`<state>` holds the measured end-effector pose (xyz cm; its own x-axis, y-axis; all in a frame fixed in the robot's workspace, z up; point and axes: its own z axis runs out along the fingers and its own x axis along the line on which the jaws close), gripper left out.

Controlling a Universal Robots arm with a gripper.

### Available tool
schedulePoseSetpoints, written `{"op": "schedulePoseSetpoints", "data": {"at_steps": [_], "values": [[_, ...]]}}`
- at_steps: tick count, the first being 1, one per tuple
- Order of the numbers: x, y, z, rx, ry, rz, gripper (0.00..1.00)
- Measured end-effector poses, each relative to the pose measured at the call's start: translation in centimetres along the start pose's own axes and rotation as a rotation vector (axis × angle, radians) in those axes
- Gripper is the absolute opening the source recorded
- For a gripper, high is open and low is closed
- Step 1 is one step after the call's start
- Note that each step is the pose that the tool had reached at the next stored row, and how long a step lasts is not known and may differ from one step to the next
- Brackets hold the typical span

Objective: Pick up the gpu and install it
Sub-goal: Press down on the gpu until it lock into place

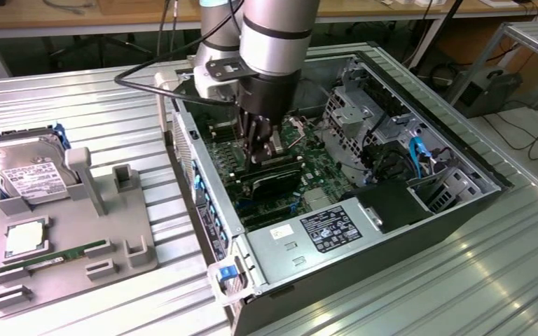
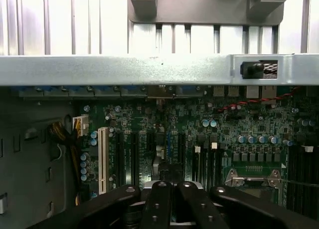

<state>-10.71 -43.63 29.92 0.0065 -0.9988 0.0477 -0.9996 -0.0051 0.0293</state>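
The gpu (image 1: 274, 180) stands on its edge inside the open computer case (image 1: 456, 157), low over the green motherboard (image 1: 321, 164) and in line with its expansion slots. It shows as a thin black card. My gripper (image 1: 265, 155) reaches straight down into the case and is shut on nothing. In the wrist view the black fingers (image 2: 159, 204) sit close together, with nothing between them. Beyond them the black slots (image 2: 134, 154) run alongside a white slot (image 2: 103, 159).
A grey parts fixture (image 1: 110, 217) on the exterior view's left holds a silver hard drive (image 1: 31, 175), a processor (image 1: 26, 238) and a green RAM stick (image 1: 50, 260). The case's rim (image 2: 149, 69), drive cage (image 1: 363, 105) and power supply (image 1: 321, 231) hem in the gripper.
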Motion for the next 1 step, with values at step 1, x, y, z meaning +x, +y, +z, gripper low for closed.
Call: {"op": "schedulePoseSetpoints", "data": {"at_steps": [1], "values": [[0.0, 0.0, 0.0, 0.0001, 0.0, 0.0, 0.11]]}}
